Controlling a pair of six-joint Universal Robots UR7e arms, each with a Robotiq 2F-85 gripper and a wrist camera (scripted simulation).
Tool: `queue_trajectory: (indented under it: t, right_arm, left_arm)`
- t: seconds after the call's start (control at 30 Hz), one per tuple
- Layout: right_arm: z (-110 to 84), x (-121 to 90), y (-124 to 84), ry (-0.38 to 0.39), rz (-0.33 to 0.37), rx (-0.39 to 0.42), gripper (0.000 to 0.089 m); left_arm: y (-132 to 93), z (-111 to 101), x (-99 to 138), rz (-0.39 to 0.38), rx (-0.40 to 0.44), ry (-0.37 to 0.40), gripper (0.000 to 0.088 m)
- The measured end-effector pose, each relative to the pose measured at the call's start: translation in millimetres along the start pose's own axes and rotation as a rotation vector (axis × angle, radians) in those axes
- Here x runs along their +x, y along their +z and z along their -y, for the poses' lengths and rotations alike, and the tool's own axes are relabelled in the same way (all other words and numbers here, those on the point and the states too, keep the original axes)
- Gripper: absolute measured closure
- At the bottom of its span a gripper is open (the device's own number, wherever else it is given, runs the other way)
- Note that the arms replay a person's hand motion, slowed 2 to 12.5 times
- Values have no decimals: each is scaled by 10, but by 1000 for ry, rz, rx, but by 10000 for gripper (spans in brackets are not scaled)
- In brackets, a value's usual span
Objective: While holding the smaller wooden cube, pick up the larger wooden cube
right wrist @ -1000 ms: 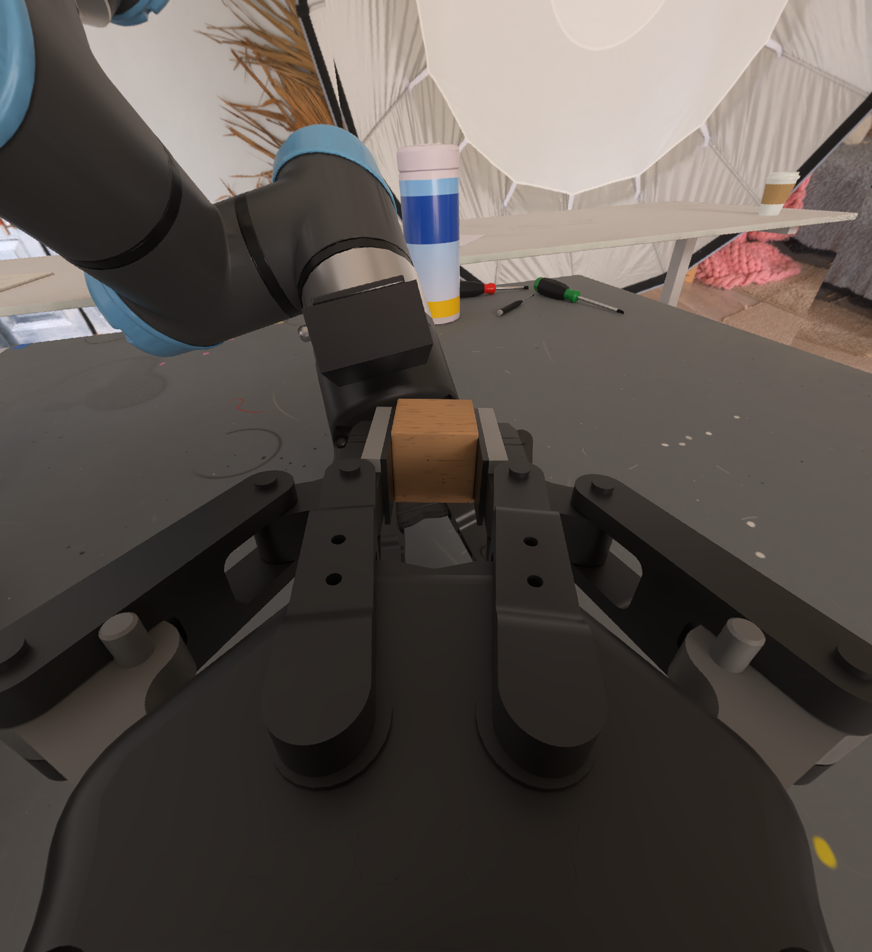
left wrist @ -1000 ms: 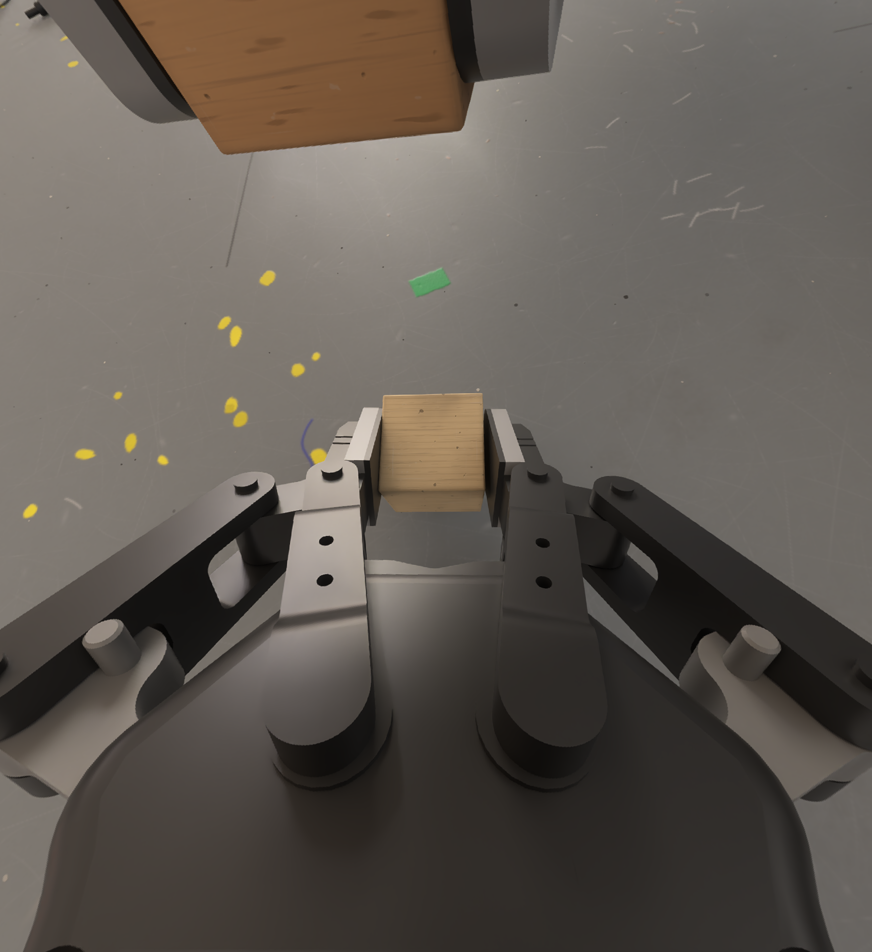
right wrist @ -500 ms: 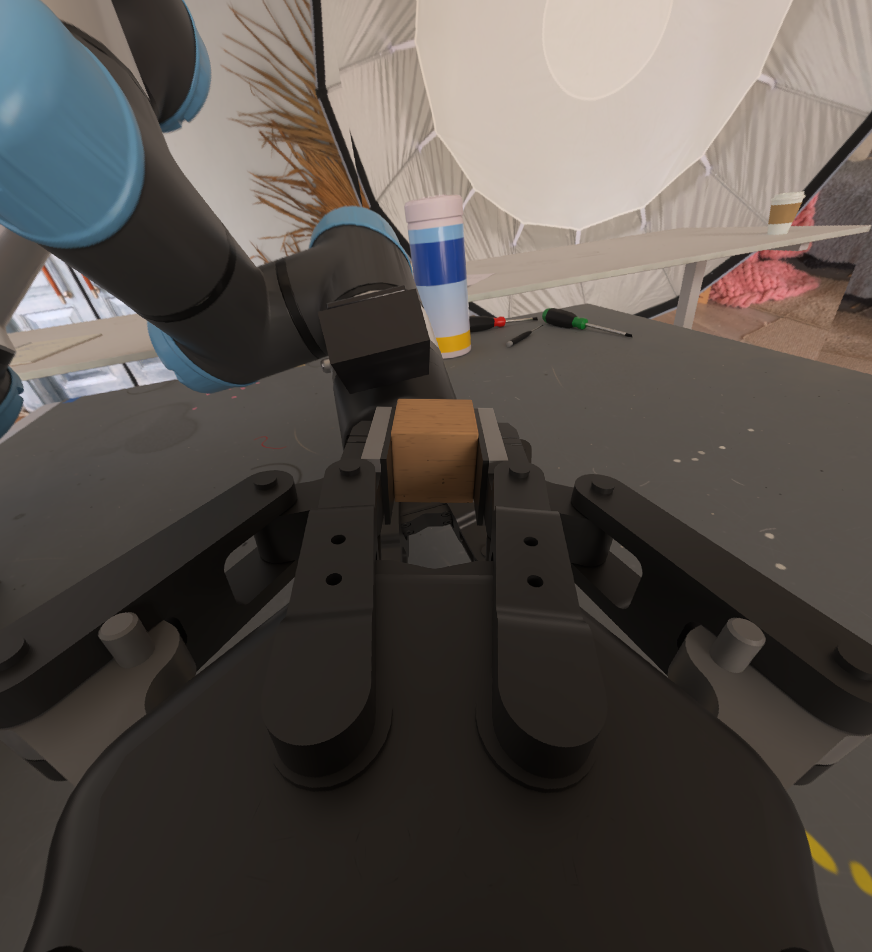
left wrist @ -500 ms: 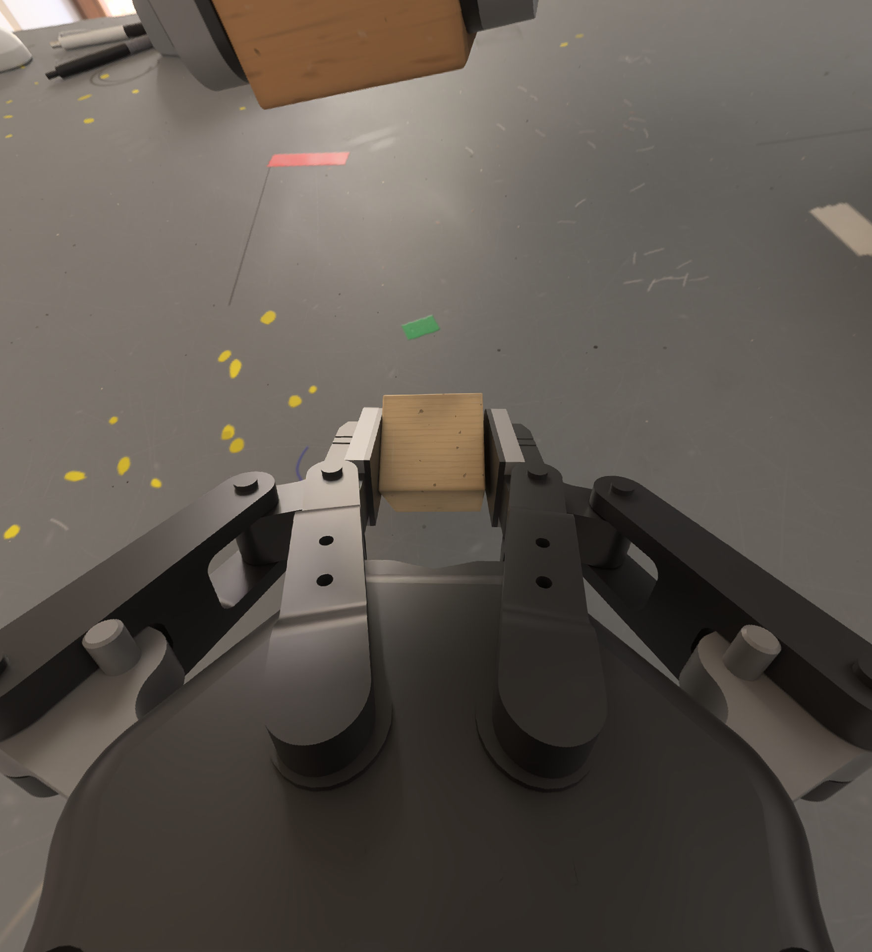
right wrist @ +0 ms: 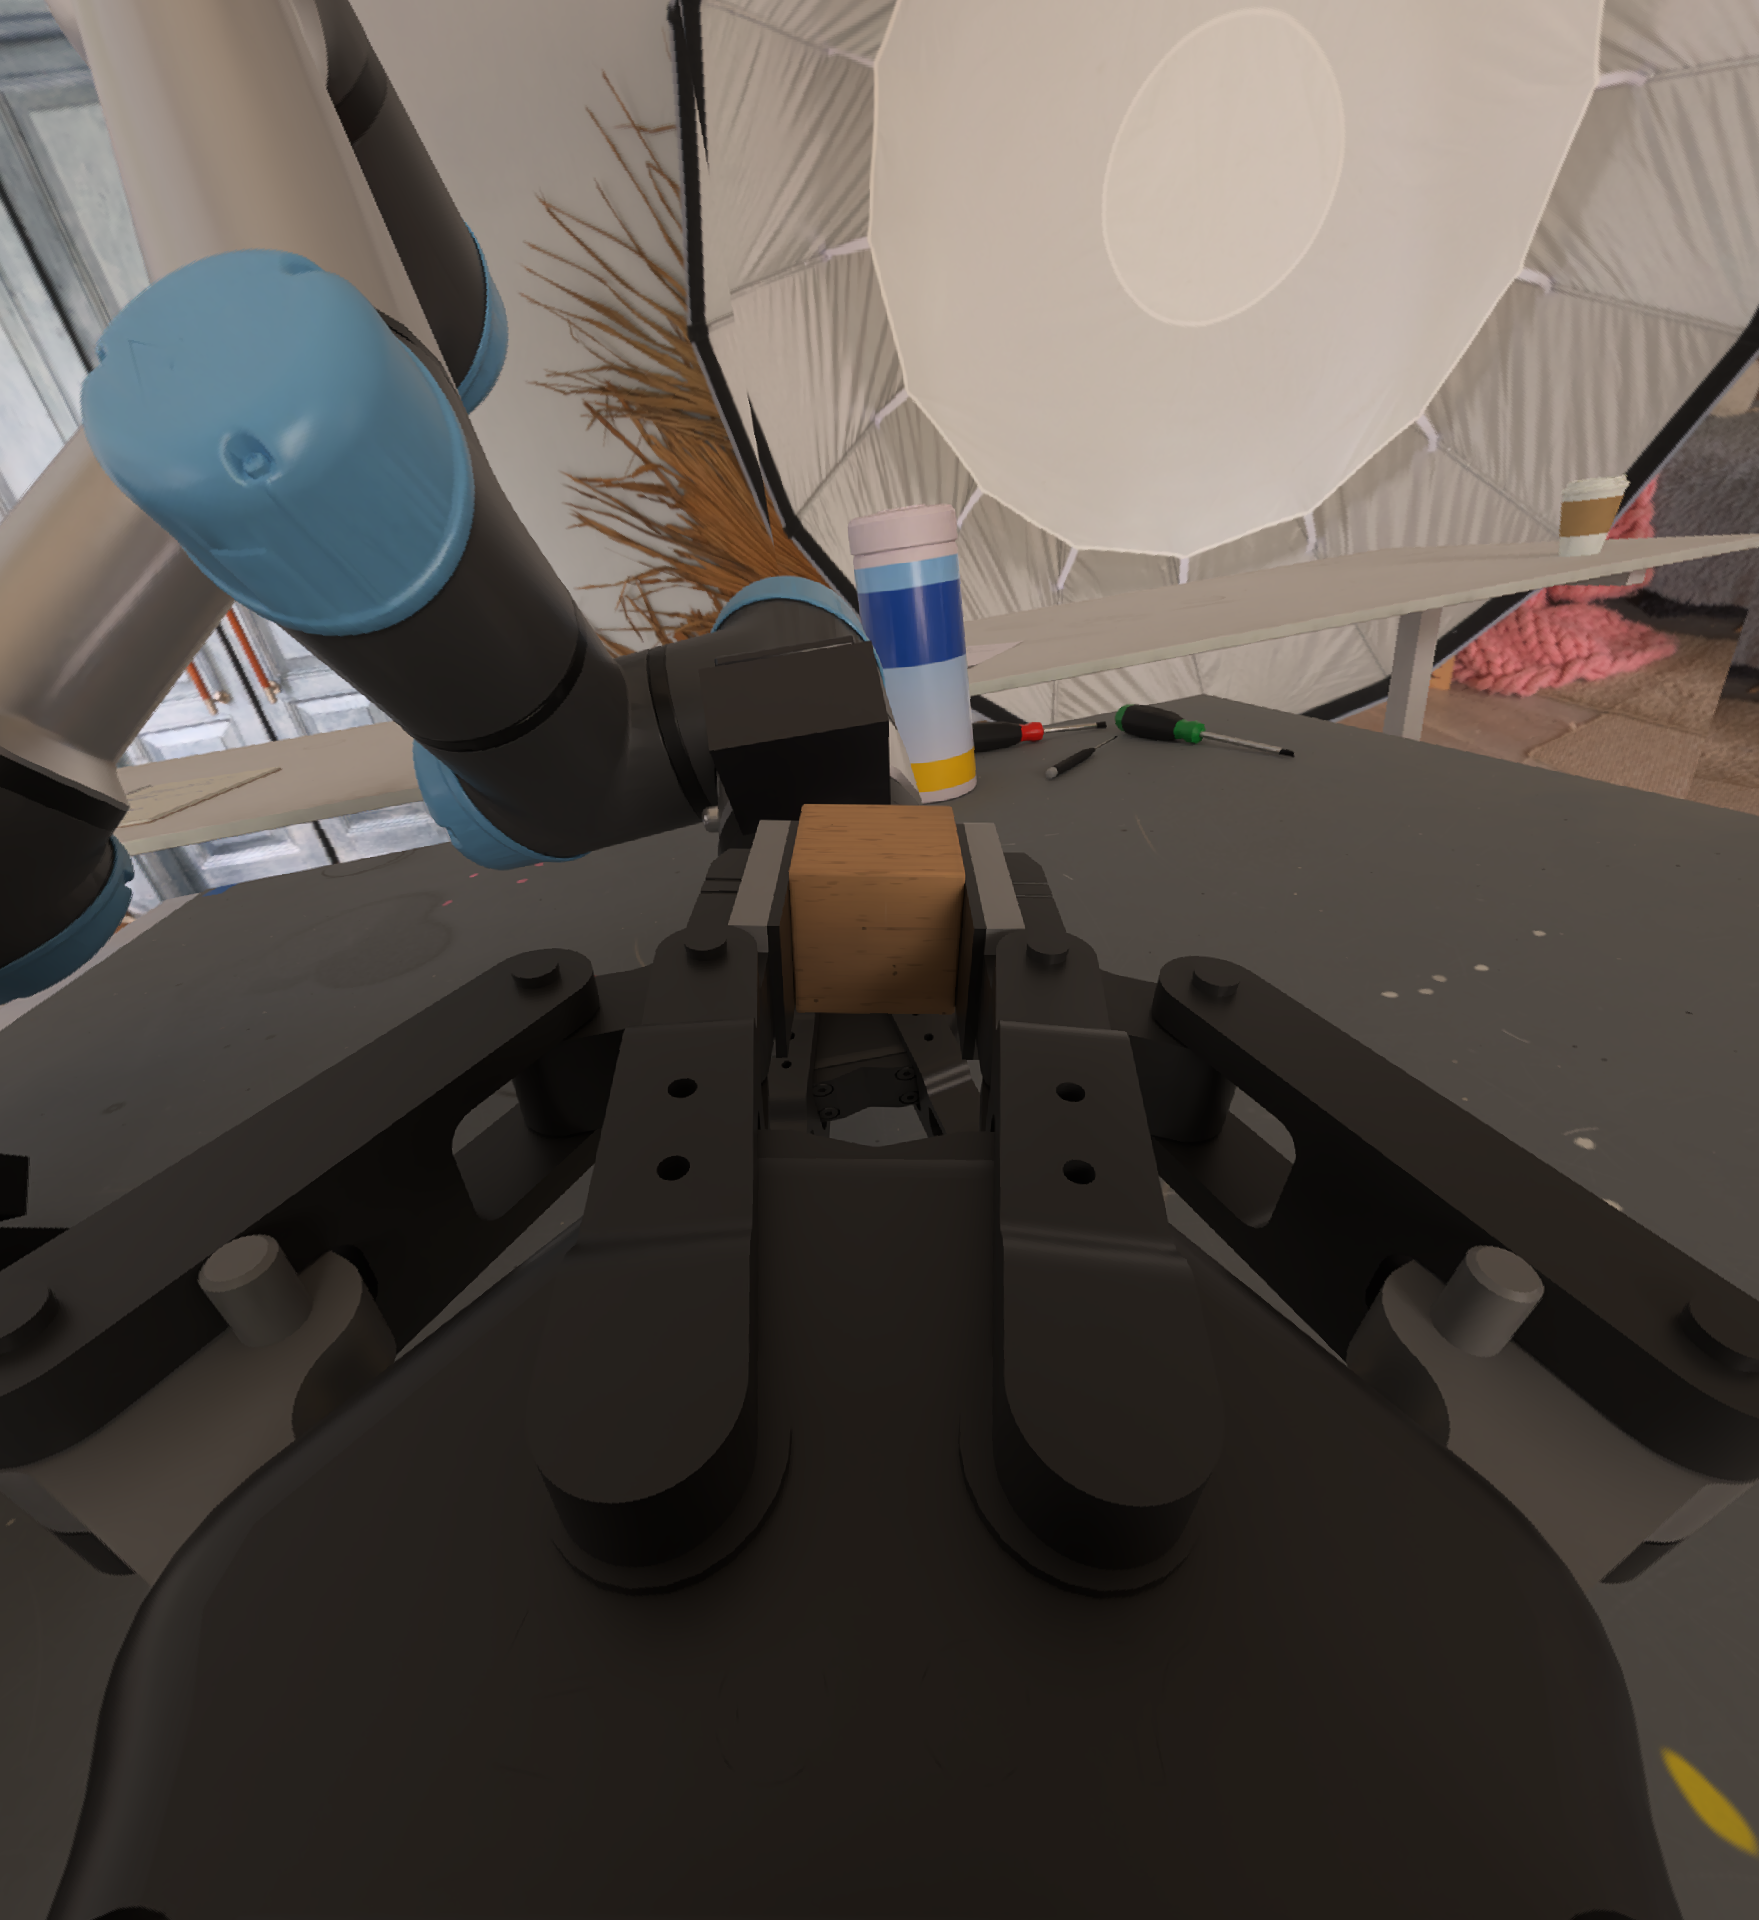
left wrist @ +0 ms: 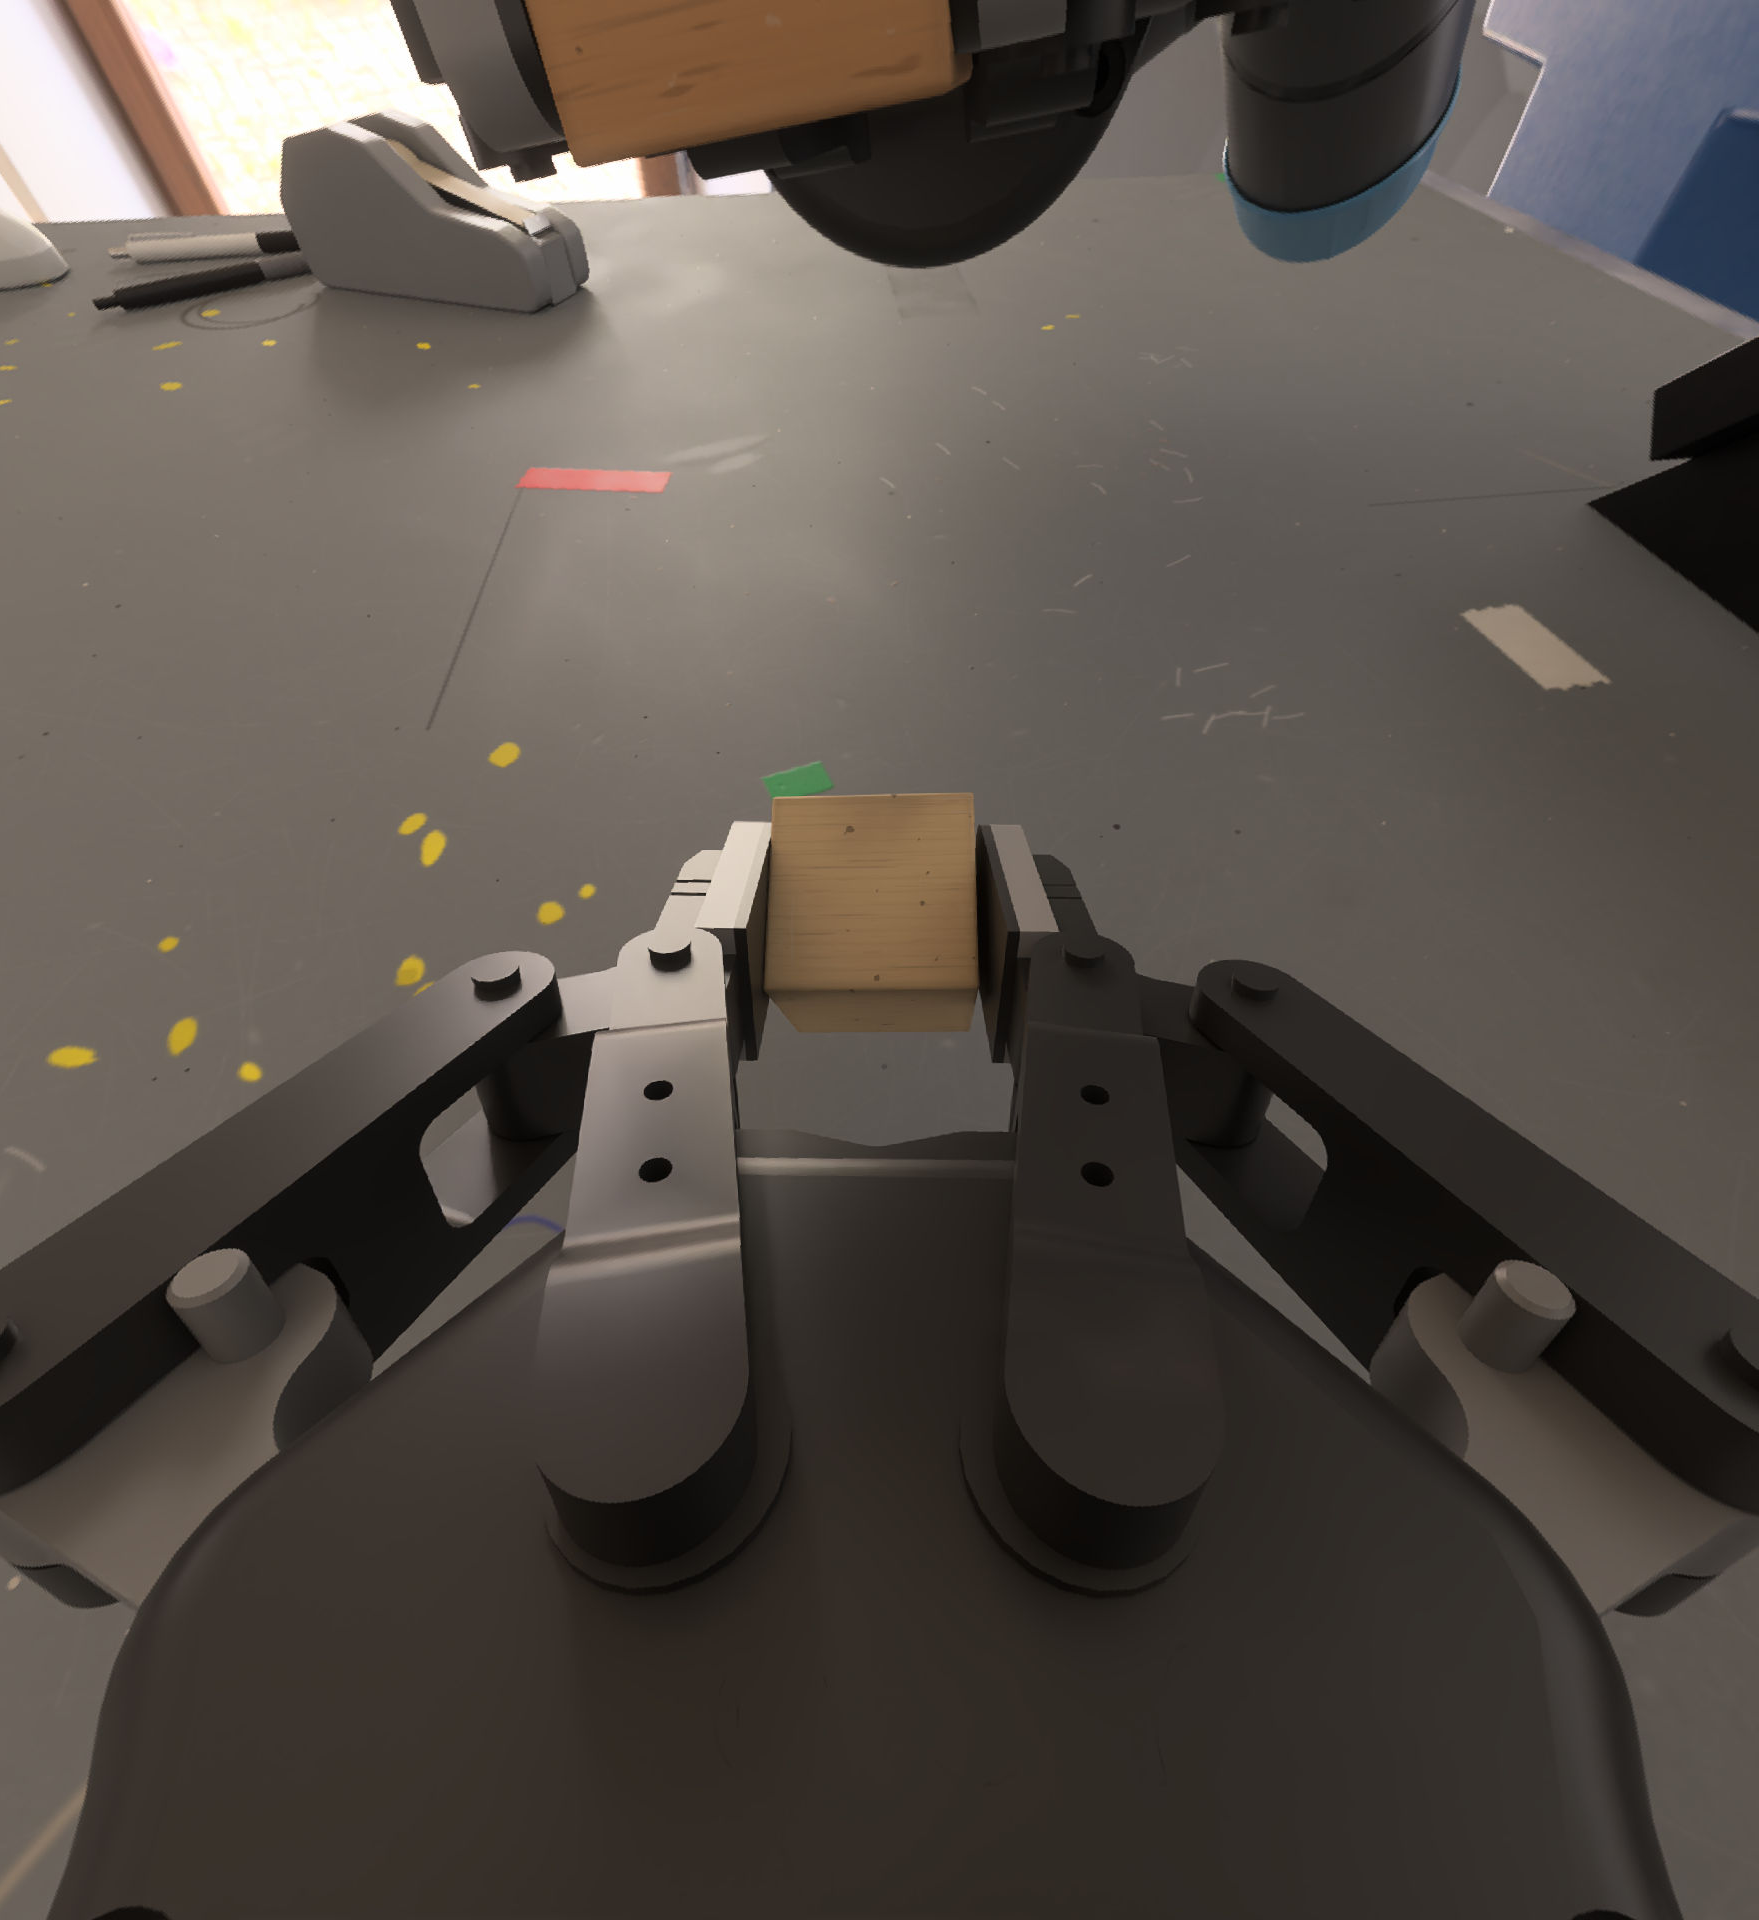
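My left gripper (left wrist: 873, 868) is shut on a pale wooden cube (left wrist: 870, 914) and holds it above the grey table (left wrist: 854, 623). My right gripper (right wrist: 875, 868) is shut on a darker brown wooden cube (right wrist: 875, 925), also off the table. The left jaws stand wider apart, so the pale cube looks the larger. The brown cube (left wrist: 750, 62) also shows at the top of the left wrist view, between the right gripper's fingers (left wrist: 480, 94), higher than my left gripper. The left arm (right wrist: 501, 665) reaches in behind the brown cube in the right wrist view.
A grey tape dispenser (left wrist: 428, 218) and pens (left wrist: 200, 265) lie at the far left edge. A black box (left wrist: 1748, 499) stands on the right. Red (left wrist: 594, 479), green (left wrist: 797, 779) and white (left wrist: 1535, 646) tape marks are on the table. A striped cylinder (right wrist: 916, 644) and screwdrivers (right wrist: 1187, 727) are at the far side.
Both grippers have risen and tilted up with their cubes still held; more of the far table and the room shows. The green tape mark has slid closer to the pale cube in view.
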State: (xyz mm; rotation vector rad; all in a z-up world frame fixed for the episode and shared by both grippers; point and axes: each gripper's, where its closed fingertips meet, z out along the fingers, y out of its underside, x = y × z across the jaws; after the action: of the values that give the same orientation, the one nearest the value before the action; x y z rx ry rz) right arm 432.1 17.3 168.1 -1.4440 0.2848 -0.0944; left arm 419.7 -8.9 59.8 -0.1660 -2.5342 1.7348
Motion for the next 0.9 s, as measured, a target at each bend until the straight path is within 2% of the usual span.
queue_trajectory:
  t: [0.57,0.9]
  right_arm:
    - [71,-76,-20,13,47,37,643]
    - [107,-81,-44,23,57,57,643]
  left_arm:
    - [-17,124,136,-94,88,-41,548]
    - [-50,174,142,-107,129,-53,548]
